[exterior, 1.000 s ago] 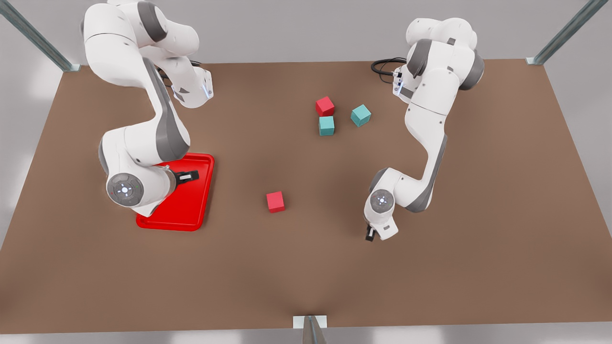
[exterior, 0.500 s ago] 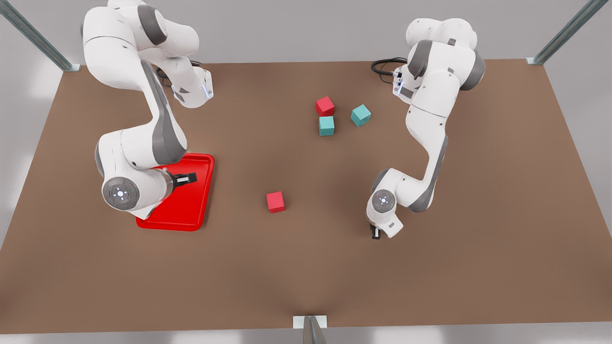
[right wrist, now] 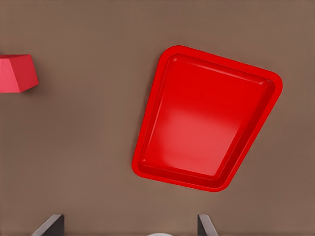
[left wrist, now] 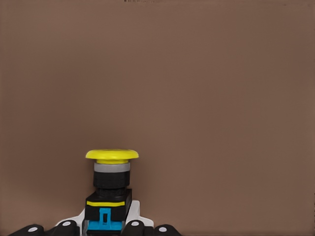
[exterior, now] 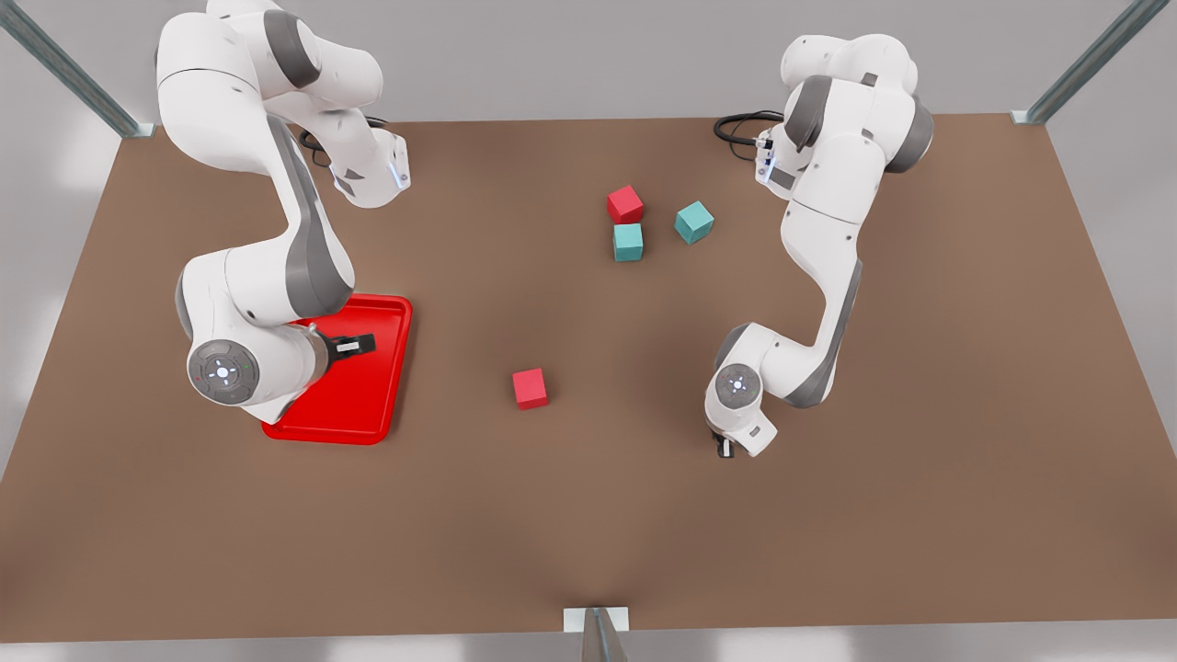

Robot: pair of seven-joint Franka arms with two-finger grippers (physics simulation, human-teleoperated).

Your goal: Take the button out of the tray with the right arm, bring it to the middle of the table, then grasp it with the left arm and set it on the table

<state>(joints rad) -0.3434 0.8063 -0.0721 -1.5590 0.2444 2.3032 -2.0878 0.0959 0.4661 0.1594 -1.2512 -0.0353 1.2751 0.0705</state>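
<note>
Button: yellow cap, grey collar, black body

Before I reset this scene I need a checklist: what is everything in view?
button: one, yellow cap on a black-and-grey body, gripped in the left hand above bare table
tray: one, bright red, on the table at the front view's left
red cubes: two, one near the table's middle, one farther back
teal cubes: two, one touching the far red cube, one apart beside them
table: one, brown
left hand: shut on the button, at the front view's right
right hand: open, above the tray
</note>
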